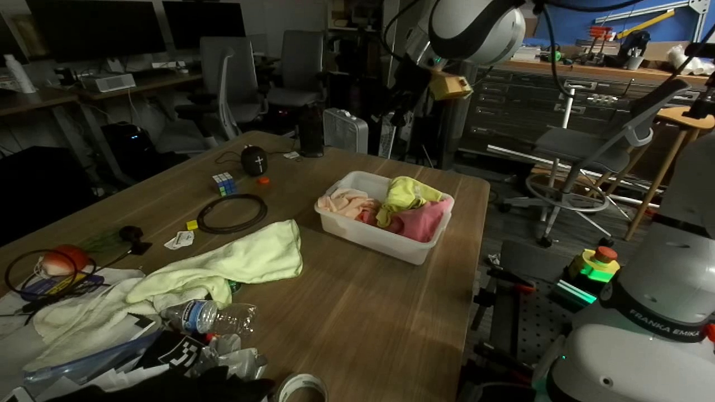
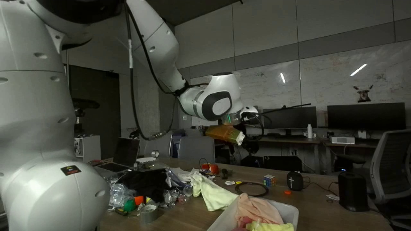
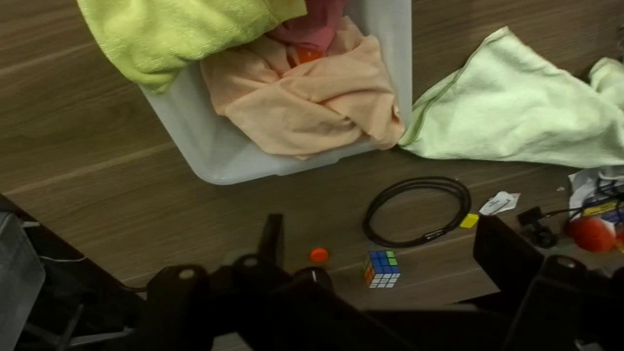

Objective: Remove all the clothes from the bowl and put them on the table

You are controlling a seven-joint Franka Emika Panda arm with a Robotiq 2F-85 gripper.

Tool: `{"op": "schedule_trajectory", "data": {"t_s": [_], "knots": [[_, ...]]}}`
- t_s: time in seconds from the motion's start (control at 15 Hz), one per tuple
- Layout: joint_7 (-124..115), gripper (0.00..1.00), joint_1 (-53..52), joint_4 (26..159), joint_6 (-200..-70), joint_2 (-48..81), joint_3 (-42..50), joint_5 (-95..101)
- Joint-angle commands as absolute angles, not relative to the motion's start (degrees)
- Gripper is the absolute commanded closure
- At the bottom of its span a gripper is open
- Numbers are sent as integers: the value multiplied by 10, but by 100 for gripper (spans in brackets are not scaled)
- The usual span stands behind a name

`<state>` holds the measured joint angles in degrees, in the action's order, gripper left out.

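At least three to go, I reckon — peach cloth (image 3: 307,109), lime-yellow cloth (image 1: 409,192) and pink cloth (image 1: 423,220) in the white plastic tub (image 1: 368,237). Pale green towel (image 1: 251,259) is on the surface (image 1: 363,312) — no clue if it's from there. Tool (image 3: 381,222) is spread wide, holding nothing.

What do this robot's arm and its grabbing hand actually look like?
The arm is made of smooth, rounded white segments with black trim. A black band low on it reads FRANKA EMIKA, and black cables loop outside it. The gripper is black, with two angular fingers; an amber block sits beside it.
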<state>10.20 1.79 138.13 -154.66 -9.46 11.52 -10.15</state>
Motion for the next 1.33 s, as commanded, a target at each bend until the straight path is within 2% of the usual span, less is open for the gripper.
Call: {"op": "schedule_trajectory", "data": {"t_s": [0.0,0.67,1.27], "knots": [[48,0,47,1313,-1554,-13,104,-72],[45,0,86,1205,-1359,95,100,-210],[-45,0,112,1162,-1367,180,99,-218]]}}
